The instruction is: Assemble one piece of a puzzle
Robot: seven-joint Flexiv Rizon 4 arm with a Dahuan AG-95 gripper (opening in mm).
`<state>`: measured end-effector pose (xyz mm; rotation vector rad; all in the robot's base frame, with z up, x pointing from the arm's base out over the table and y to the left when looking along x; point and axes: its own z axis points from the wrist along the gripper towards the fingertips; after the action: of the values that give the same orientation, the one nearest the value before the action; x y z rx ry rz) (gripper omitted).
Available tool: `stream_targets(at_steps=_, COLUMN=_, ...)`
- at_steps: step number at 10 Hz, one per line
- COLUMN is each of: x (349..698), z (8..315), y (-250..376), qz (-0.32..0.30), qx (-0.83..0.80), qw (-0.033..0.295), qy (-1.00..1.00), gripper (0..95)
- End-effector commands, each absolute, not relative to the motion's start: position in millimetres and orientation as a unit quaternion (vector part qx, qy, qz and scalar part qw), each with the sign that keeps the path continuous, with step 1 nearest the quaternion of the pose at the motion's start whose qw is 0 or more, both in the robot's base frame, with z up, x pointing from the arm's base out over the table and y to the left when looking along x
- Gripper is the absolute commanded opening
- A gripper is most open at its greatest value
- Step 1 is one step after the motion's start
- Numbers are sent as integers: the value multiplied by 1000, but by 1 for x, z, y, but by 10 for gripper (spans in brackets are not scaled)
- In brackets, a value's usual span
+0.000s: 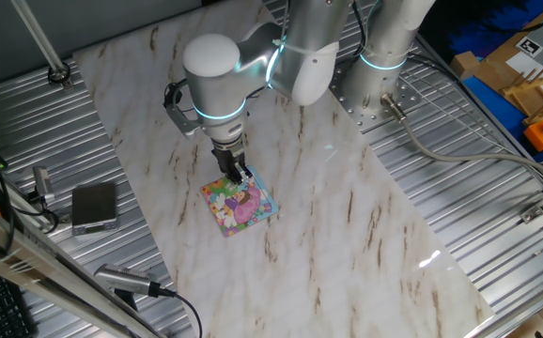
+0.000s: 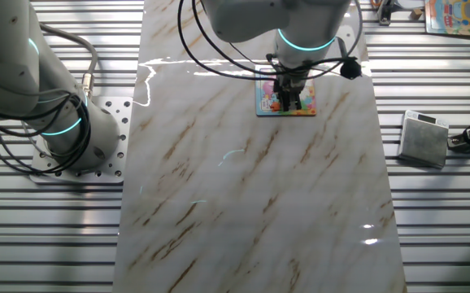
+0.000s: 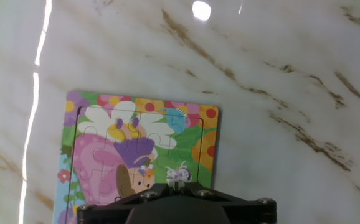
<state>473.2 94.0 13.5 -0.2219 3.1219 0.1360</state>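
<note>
The puzzle (image 1: 240, 204) (image 2: 264, 101) (image 3: 136, 143) lies flat on the marble board, a small square cartoon picture in pink, purple, yellow and green. My gripper (image 1: 242, 176) (image 2: 292, 102) (image 3: 177, 185) points straight down at the puzzle's edge, its tips at or just above the surface. In the hand view the two black fingers (image 3: 152, 198) meet with only a hairline gap and nothing shows between them. I see no loose piece; the piece is hidden or out of view.
The marble board (image 1: 347, 235) (image 2: 251, 203) rests on a ribbed metal table. A grey box (image 1: 94, 207) (image 2: 424, 138) with cables sits beside the board. The arm's base (image 1: 384, 89) (image 2: 72, 142) stands at the board's edge. Blue and orange items (image 1: 535, 103) lie far right.
</note>
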Motion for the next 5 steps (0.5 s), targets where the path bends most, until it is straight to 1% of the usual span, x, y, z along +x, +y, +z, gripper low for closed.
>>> stream_targets(at_steps=1, x=473, z=7, y=94, qz=42, qx=-70, qw=2, qy=997, gripper=0)
stream_targets(at_steps=5, x=474, z=10, y=94, qz=41, qx=-70, qw=1, qy=997, gripper=0)
